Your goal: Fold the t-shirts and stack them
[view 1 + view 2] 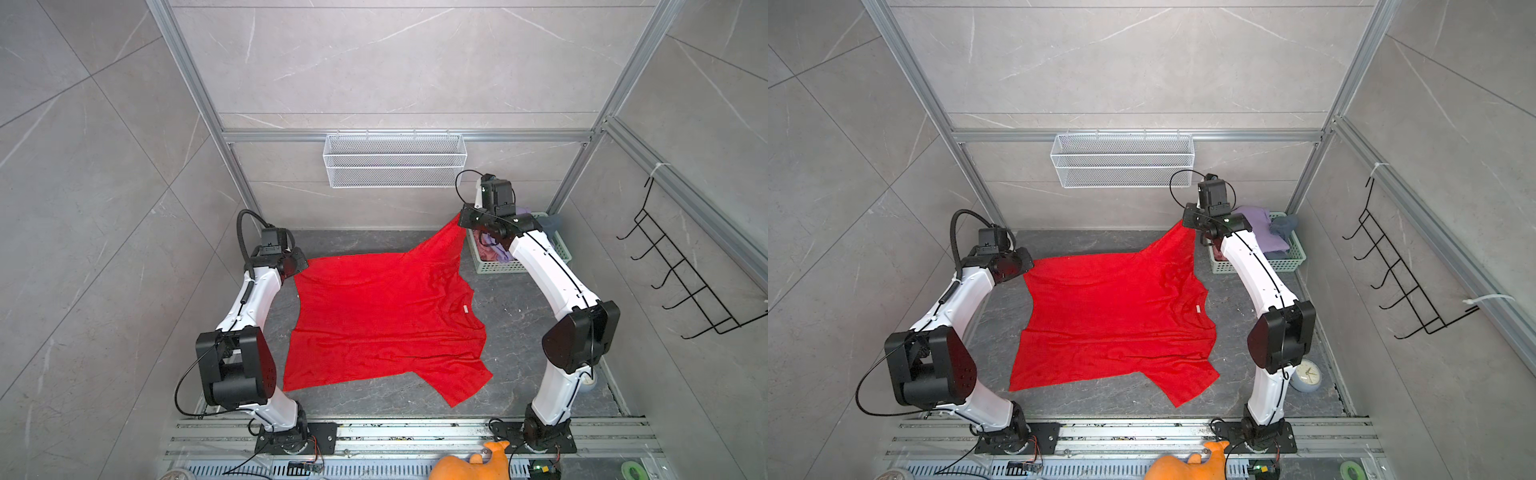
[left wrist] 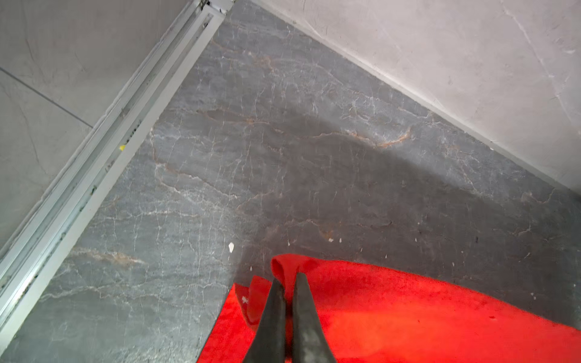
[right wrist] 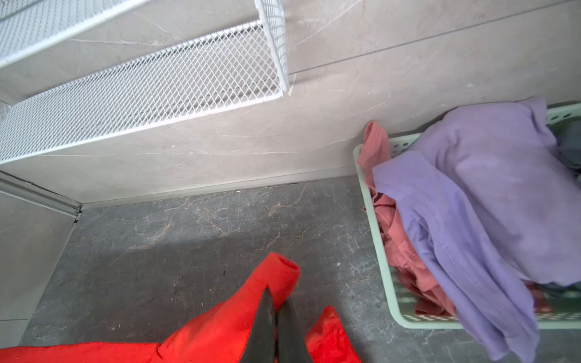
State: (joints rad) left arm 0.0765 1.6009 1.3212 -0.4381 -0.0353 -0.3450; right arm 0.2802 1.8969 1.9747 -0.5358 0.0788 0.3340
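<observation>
left end effector (image 2: pixel 288 277) and right end effector (image 3: pixel 276 297) each pinch a red t-shirt (image 1: pixel 386 324) corner.

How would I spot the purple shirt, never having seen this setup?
Find the big red t-shirt spread in the middle, then the pale green basket past its far right corner. The lavender t-shirt lies on top, spilling over the rim: the only purple among the pink t-shirt beneath and dark grey t-shirt beside.

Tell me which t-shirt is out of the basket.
The red t-shirt: it lies spread on the table; the purple shirt, pink shirt and grey shirt sit bunched in the green basket.
</observation>
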